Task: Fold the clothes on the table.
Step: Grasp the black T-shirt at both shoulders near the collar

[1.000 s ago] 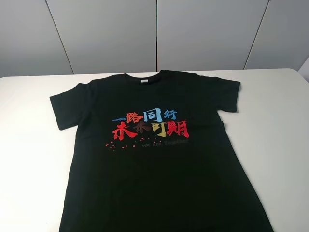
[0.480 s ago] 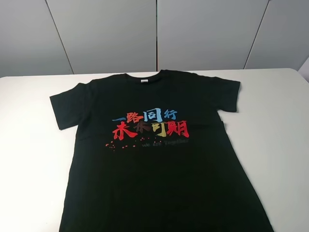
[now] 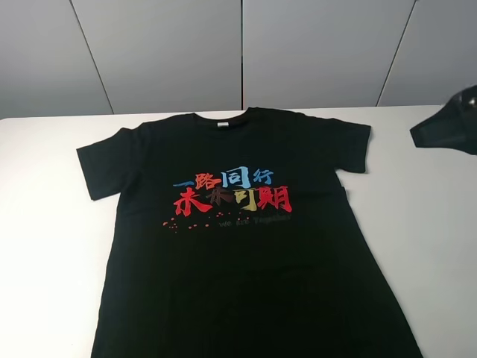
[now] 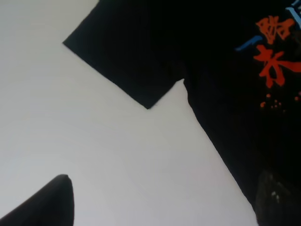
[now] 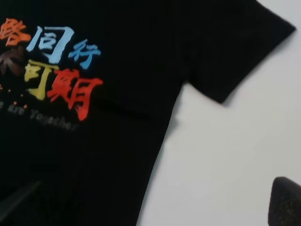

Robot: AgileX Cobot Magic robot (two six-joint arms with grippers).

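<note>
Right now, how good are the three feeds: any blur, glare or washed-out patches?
Exterior high: even light, no glare, T-shirt and print sharp; only a dark shape at the right edge is blurred. Left wrist: soft focus, table dull grey-white, a dark wedge in one corner out of focus. Right wrist: print's big characters readable but soft, small lettering smeared, a dark blob blurred.

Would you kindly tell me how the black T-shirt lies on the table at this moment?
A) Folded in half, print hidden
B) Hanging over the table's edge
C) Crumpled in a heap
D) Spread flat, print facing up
D: the black T-shirt lies spread out flat and unfolded on the white table, with its coloured characters facing up.
</note>
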